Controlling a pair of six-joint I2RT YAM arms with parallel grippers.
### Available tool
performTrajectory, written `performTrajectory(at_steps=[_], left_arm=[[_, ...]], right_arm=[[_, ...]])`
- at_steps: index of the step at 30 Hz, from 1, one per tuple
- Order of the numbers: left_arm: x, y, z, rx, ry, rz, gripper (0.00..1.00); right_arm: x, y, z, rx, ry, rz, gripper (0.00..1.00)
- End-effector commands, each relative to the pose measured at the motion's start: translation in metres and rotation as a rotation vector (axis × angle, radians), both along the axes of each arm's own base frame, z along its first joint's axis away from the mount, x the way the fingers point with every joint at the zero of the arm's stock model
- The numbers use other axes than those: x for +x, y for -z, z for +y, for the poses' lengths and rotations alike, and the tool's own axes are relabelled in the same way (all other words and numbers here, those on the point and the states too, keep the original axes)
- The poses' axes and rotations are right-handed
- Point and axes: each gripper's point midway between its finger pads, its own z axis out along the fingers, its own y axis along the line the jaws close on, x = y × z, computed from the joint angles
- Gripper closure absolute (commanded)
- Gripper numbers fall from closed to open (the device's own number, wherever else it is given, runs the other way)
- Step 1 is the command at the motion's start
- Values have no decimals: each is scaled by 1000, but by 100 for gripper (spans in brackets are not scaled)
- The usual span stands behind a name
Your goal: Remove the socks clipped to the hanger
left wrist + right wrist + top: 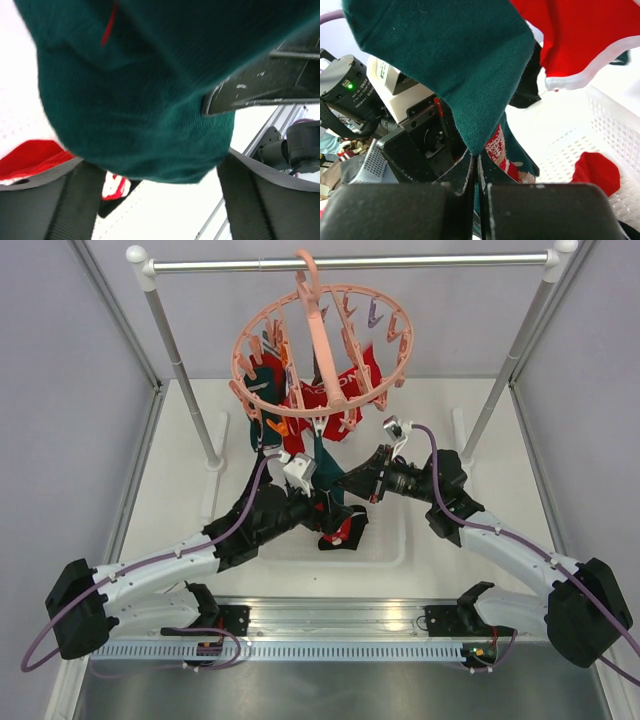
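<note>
The salmon-pink round hanger hangs by its hook from the rail, with red socks and a dark teal one clipped to it. Another dark teal sock hangs down at the front. My right gripper is shut on that sock's side edge. In the left wrist view the same teal sock fills the frame above my left gripper, which is open, its fingers standing on either side below the fabric. Overhead, both grippers meet under the hanger, left gripper and right gripper.
A white perforated basket lies on the table under the hanger, holding a red sock and a red-and-black one. The grey rail stands on two uprights. Grey walls close in both sides.
</note>
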Motion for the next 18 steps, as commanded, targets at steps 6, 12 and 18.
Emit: performTrajectory(at_steps=[6, 12, 18], left_arm=[[10, -33, -13, -73, 10, -78, 67], [13, -20, -16, -47, -9, -23, 98], [18, -2, -21, -2, -35, 46, 98]], right_arm=[[-1, -14, 1, 33, -14, -50, 98], [12, -12, -8, -18, 91, -85, 63], [21, -33, -25, -76, 296, -213, 29]])
